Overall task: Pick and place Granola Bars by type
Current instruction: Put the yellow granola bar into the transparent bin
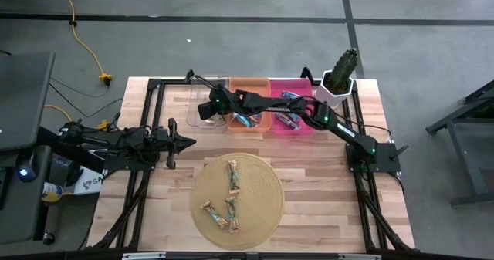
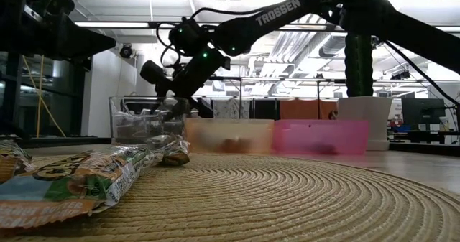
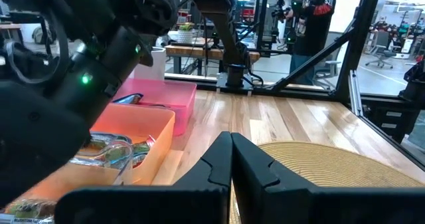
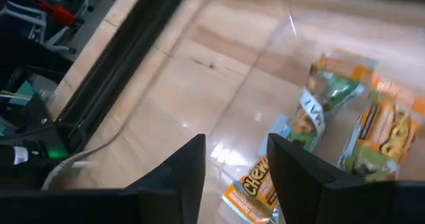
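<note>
Right gripper (image 1: pixel 204 111) hangs over the clear bin (image 1: pixel 194 98), fingers parted and empty, with tan granola bars (image 4: pixel 332 111) lying in the bin below. I think it should lift straight up, clear of the bin wall, before going to the bars on the round mat (image 1: pixel 266 202). Left gripper (image 1: pixel 187 143) waits closed beside the mat.

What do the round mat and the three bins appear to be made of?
The round tan mat looks like woven straw or rope: concentric coiled ridges, matte. The clear bin, orange bin and pink bin look like translucent glossy plastic, since light passes through their walls.
</note>
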Robot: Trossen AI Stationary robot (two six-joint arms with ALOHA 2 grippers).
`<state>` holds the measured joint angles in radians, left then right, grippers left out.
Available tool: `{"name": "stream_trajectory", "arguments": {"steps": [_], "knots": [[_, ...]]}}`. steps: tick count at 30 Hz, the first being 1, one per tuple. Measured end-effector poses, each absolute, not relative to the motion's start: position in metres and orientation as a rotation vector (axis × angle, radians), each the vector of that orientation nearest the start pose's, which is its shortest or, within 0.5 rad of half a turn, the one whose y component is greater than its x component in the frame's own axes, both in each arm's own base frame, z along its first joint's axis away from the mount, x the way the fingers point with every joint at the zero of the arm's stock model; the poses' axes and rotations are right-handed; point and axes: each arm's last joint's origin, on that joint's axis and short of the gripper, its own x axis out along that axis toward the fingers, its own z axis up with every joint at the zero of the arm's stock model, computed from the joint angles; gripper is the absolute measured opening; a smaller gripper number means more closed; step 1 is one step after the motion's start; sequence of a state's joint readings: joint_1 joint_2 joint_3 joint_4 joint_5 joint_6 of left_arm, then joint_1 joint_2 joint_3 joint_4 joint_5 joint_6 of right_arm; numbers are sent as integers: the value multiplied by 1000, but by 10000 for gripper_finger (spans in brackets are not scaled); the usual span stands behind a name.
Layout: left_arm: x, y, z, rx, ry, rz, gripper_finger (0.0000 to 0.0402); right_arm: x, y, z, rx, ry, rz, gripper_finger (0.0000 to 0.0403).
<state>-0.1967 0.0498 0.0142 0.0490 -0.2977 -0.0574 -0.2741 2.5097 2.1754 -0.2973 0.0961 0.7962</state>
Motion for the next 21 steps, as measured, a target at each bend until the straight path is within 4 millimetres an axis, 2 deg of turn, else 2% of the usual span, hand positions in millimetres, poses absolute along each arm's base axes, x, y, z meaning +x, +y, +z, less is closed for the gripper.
{"name": "stream_trajectory", "arguments": {"steps": [7, 12, 21], "knots": [[98, -11, 169, -61, -16, 100, 1, 537, -155, 218, 689, 423, -564, 159], [99, -11, 169, -61, -16, 100, 1, 536, -152, 261, 619, 388, -529, 159], [99, -11, 169, -61, -15, 101, 1, 502, -123, 337, 565, 331, -501, 161]]}}
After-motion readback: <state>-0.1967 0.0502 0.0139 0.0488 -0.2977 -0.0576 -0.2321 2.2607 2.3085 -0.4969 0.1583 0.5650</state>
